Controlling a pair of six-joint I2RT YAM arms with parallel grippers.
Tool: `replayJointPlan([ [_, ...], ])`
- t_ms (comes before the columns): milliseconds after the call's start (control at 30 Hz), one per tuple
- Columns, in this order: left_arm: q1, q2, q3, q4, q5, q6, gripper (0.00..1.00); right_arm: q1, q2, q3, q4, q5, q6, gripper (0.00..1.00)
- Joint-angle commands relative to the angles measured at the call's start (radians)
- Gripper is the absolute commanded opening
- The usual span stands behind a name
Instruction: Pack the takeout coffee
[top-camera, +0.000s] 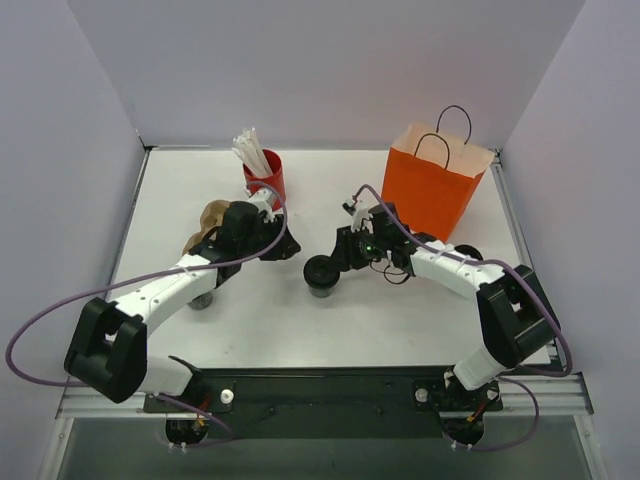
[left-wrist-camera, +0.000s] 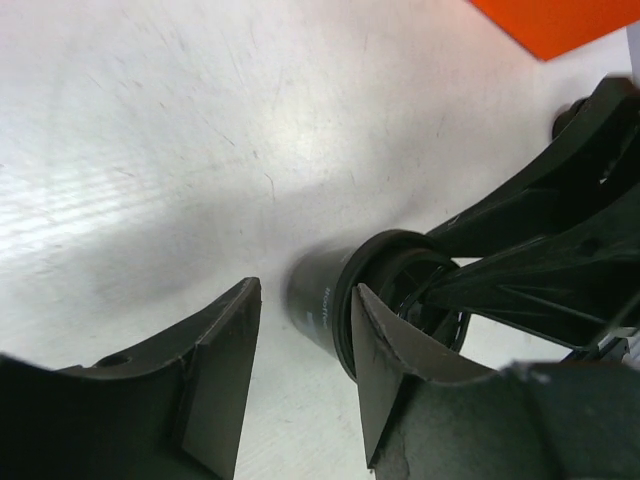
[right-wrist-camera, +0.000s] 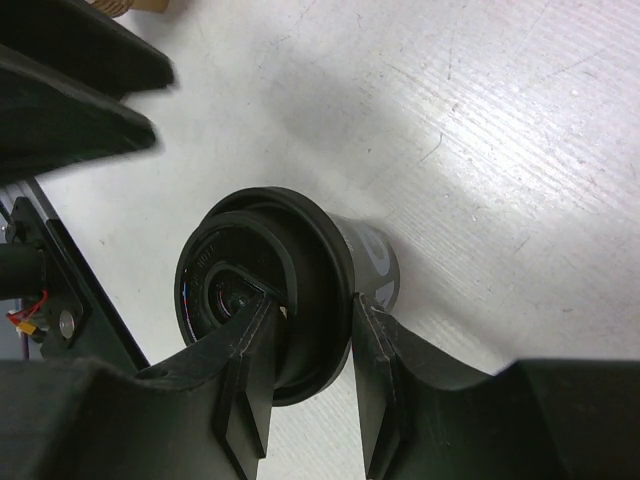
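Right gripper (right-wrist-camera: 305, 335) is pinching the coffee cup (right-wrist-camera: 372, 262) by its lid rim, probably for carrying to the orange bag (top-camera: 432, 192); left gripper (left-wrist-camera: 305, 300) is hanging open, empty.

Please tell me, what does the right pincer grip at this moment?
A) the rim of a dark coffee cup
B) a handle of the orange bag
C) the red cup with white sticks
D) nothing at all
A: in the right wrist view the right pincer is clamped on the dark coffee cup, whose black rim sits between its jaws.
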Motion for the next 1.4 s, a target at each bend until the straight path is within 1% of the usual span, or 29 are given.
replayJointPlan([
  [0, 0.062, -0.119, 0.151, -0.297, -0.039, 0.157, 0.55, 0.002, 0.006, -0.092, -0.26, 0.171, -0.012, 0.11],
  [100, 0.077, -0.184, 0.165, -0.357, -0.053, 0.241, 0.61, -0.024, -0.029, -0.102, -0.254, 0.215, 0.028, 0.1],
  [200, 0.082, -0.263, 0.127, -0.374, -0.048, 0.312, 0.68, -0.064, -0.043, -0.104, -0.225, 0.247, 0.08, 0.1],
  [233, 0.082, -0.308, 0.109, -0.373, -0.044, 0.338, 0.73, -0.073, -0.041, -0.102, -0.215, 0.254, 0.092, 0.1],
  [300, 0.082, -0.355, 0.047, -0.347, -0.037, 0.358, 0.78, -0.104, -0.037, -0.083, -0.182, 0.27, 0.136, 0.1],
  [333, 0.083, -0.409, 0.021, -0.331, -0.048, 0.356, 0.91, -0.113, -0.025, -0.078, -0.172, 0.272, 0.158, 0.11],
  [367, 0.083, -0.437, -0.002, -0.314, -0.06, 0.349, 0.94, -0.136, -0.015, -0.067, -0.14, 0.267, 0.19, 0.11],
  [400, 0.082, -0.467, -0.061, -0.267, -0.065, 0.349, 0.95, -0.145, -0.003, -0.058, -0.1, 0.261, 0.213, 0.11],
  [433, 0.082, -0.525, -0.086, -0.242, -0.067, 0.344, 0.97, -0.151, 0.02, -0.035, -0.08, 0.26, 0.231, 0.11],
  [500, 0.082, -0.576, -0.15, -0.189, -0.065, 0.339, 0.97, -0.161, 0.049, -0.004, -0.032, 0.27, 0.28, 0.11],
  [533, 0.082, -0.613, -0.166, -0.175, -0.065, 0.341, 0.97, -0.162, 0.084, 0.041, -0.026, 0.281, 0.296, 0.11],
  [600, 0.082, -0.633, -0.177, -0.172, -0.067, 0.344, 0.97, -0.162, 0.12, 0.091, -0.024, 0.309, 0.342, 0.11],
  [700, 0.08, -0.636, -0.159, -0.211, -0.064, 0.353, 0.97, -0.164, 0.176, 0.158, 0.009, 0.368, 0.388, 0.11],
  [833, 0.08, -0.635, -0.137, -0.245, -0.097, 0.384, 0.97, -0.161, 0.247, 0.233, 0.023, 0.43, 0.471, 0.13],
  [1067, 0.079, -0.667, -0.142, -0.242, -0.146, 0.393, 0.97, -0.133, 0.296, 0.304, 0.055, 0.525, 0.511, 0.16],
  [1133, 0.079, -0.676, -0.148, -0.239, -0.149, 0.395, 0.97, -0.129, 0.319, 0.335, 0.048, 0.543, 0.509, 0.2],
  [1267, 0.079, -0.678, -0.145, -0.247, -0.169, 0.399, 0.97, -0.119, 0.345, 0.364, 0.039, 0.55, 0.514, 0.24],
  [1300, 0.079, -0.678, -0.143, -0.248, -0.183, 0.399, 0.97, -0.113, 0.347, 0.367, 0.042, 0.548, 0.512, 0.29],
  [1367, 0.079, -0.675, -0.145, -0.254, -0.191, 0.401, 0.97, -0.11, 0.342, 0.372, 0.049, 0.539, 0.505, 0.33],
])
